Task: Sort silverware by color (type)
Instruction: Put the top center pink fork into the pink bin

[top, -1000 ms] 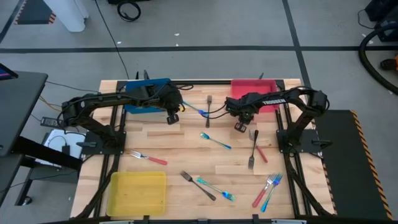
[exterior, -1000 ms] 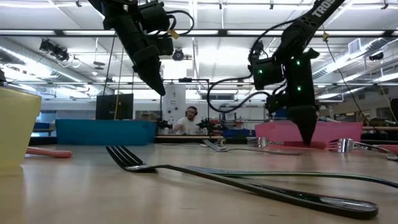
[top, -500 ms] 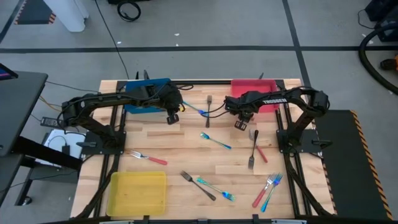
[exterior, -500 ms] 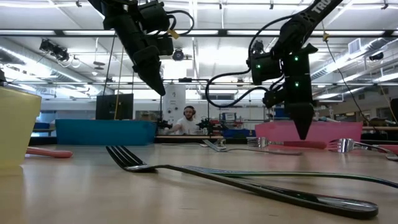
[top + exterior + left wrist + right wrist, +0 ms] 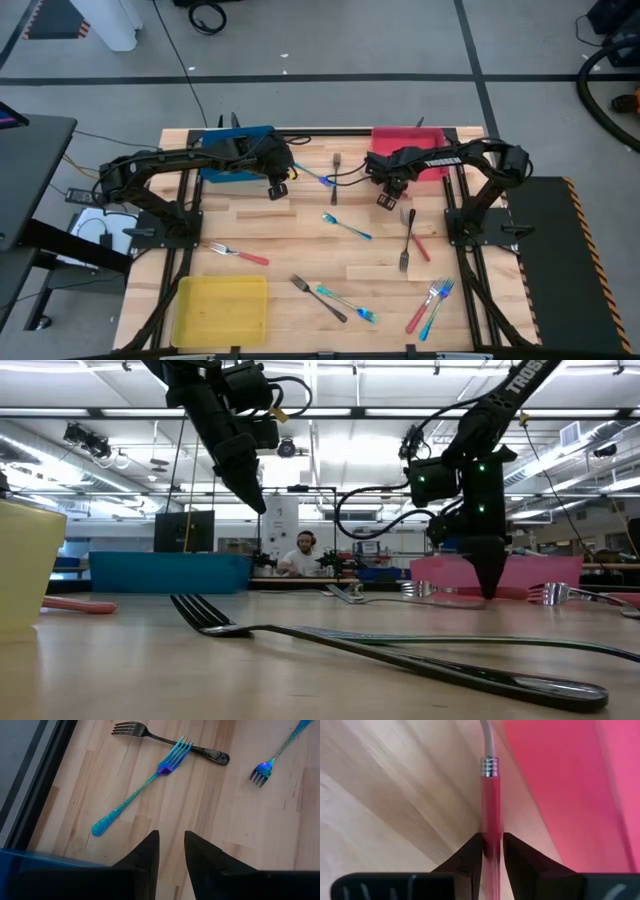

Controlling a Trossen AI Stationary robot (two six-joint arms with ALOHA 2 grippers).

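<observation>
Red-sorting step: the right tool (image 5: 491,837) straddles a red-handled utensil (image 5: 490,795) at the red tray's (image 5: 560,780) edge (clamped or loosened, I cannot tell). Next it probably needs to lift clear. The left tool (image 5: 171,835), parted, waits well away from that tray.

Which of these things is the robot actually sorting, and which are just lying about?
For the job: blue forks, red-handled forks, dark grey forks; blue tray, red tray, yellow tray.
Just about: black cable on the floor, person in the background.

The red-handled utensil's (image 5: 490,805) head is cut off.
</observation>
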